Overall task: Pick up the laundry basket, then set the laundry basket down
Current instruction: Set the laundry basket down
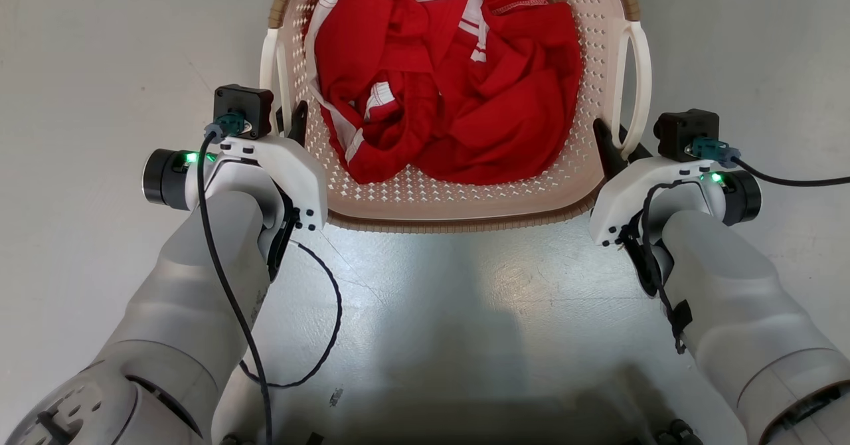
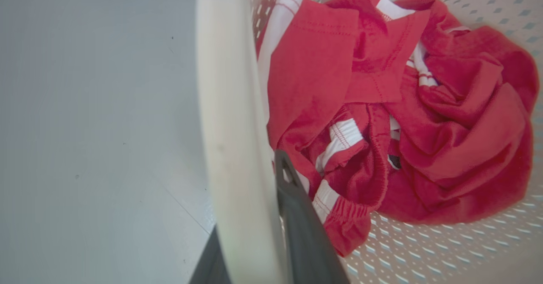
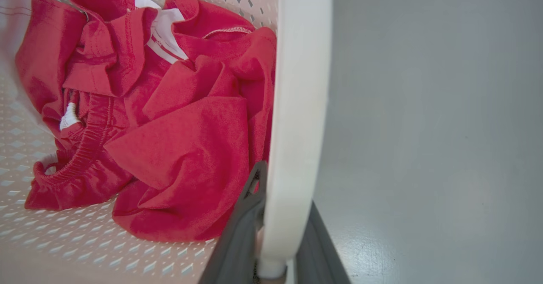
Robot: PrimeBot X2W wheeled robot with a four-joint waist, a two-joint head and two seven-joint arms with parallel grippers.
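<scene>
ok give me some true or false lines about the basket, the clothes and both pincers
1. The basket holds red clothes with white trim. True.
2. The left pincer hangs open, clear of the basket. False: its fingers sit on either side of the left handle, closed on it.
3. The right pincer is clamped on the right handle. True.
4. The basket's rim is blue. False: the rim is brown, and the walls are cream with small holes.
</scene>
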